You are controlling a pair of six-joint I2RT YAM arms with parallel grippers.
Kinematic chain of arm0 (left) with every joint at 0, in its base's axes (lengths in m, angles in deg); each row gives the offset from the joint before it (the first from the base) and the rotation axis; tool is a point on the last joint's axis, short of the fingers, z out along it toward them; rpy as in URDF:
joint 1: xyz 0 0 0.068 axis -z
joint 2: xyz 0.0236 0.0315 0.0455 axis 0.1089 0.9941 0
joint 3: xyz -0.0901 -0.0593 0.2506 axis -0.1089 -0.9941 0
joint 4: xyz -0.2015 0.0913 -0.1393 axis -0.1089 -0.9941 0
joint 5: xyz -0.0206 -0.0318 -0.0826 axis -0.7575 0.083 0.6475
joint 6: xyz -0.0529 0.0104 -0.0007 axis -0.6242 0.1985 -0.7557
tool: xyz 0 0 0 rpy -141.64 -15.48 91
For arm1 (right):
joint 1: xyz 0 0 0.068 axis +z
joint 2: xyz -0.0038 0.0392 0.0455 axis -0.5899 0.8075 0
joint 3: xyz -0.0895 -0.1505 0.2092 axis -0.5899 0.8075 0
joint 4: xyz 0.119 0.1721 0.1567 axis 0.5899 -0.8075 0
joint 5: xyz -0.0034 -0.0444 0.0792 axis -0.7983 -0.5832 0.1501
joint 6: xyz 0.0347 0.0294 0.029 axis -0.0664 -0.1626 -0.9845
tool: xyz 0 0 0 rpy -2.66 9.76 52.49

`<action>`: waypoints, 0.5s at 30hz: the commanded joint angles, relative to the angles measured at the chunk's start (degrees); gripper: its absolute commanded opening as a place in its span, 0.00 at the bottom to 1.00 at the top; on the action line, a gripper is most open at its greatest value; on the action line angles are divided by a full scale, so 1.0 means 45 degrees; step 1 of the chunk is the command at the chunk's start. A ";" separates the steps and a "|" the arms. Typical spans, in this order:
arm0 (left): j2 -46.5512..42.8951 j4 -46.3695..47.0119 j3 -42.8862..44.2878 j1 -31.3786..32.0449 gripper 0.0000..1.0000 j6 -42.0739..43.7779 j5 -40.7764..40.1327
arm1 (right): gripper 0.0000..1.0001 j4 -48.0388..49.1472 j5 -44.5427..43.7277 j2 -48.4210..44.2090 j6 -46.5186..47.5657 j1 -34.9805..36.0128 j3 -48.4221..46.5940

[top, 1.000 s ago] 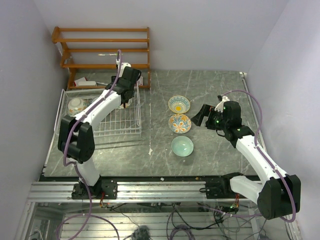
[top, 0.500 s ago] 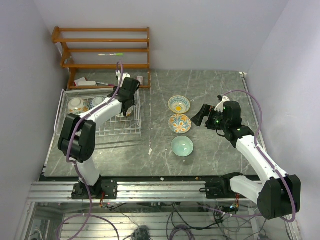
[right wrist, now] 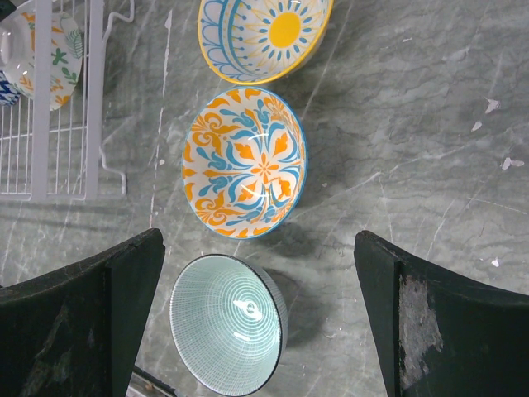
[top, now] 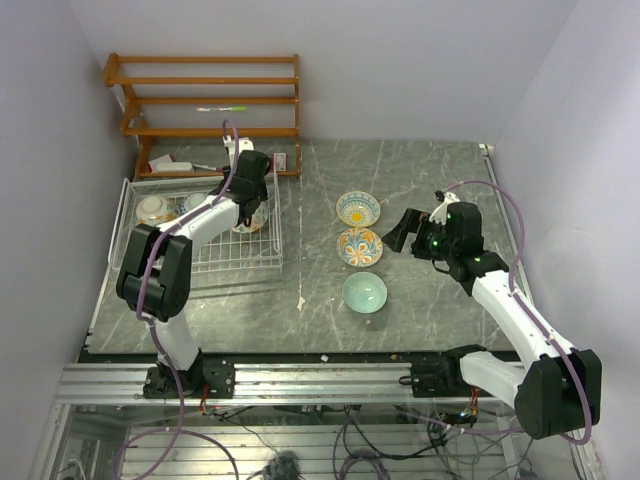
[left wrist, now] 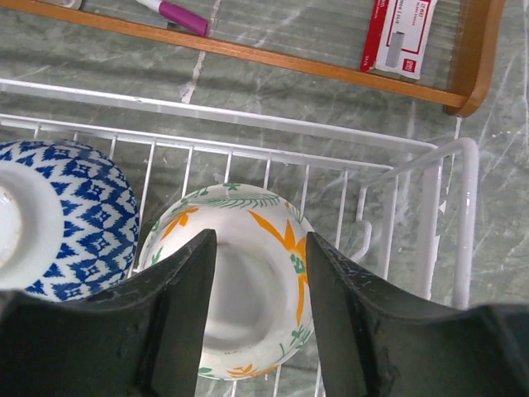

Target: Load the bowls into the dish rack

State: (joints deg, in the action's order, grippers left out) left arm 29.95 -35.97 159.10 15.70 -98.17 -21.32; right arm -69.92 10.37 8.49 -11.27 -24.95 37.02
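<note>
The left tool (left wrist: 260,241) hangs spread open over the dish rack (left wrist: 248,116), its fingers (left wrist: 178,314) either side of an upturned white bowl with orange leaves (left wrist: 252,318); whether they touch it cannot be told. A blue-patterned bowl (left wrist: 78,215) sits at its 9 o'clock, and another bowl (top: 152,207) lies further that way. The rack fills the tabletop's (top: 430,170) 10 o'clock corner, below the wooden shelf (top: 200,100). Three bowls line up mid-tabletop: yellow sun (right wrist: 264,33), orange floral (right wrist: 244,161), plain teal (right wrist: 227,322). The right tool (right wrist: 258,240) hovers wide open and empty, at 3 o'clock of the orange floral bowl in the top view
</note>
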 commanded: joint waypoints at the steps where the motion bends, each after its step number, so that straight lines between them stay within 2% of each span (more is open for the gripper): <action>1: -0.0337 0.0752 -0.0046 -0.0026 0.62 -0.0055 0.0395 | 0.99 0.0104 -0.0064 0.0058 0.0022 -0.0069 -0.0064; 6: -0.1335 0.0473 -0.0020 -0.0016 0.74 0.0049 0.0505 | 0.99 0.0174 -0.0017 0.0021 -0.0017 -0.0075 0.0067; 9: -0.2064 -0.0127 -0.0104 -0.0016 0.77 -0.0055 0.0634 | 0.99 0.0205 0.0076 0.0051 -0.0025 -0.0070 0.0109; 15: -0.4253 -0.0776 -0.1460 0.0004 0.74 -0.0630 0.1031 | 0.99 0.0241 0.0153 0.0007 -0.0019 -0.0075 0.0212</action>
State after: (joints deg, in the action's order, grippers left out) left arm 15.87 -37.43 156.09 15.70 -98.94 -18.31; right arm -69.85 10.46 8.52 -11.27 -24.95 37.17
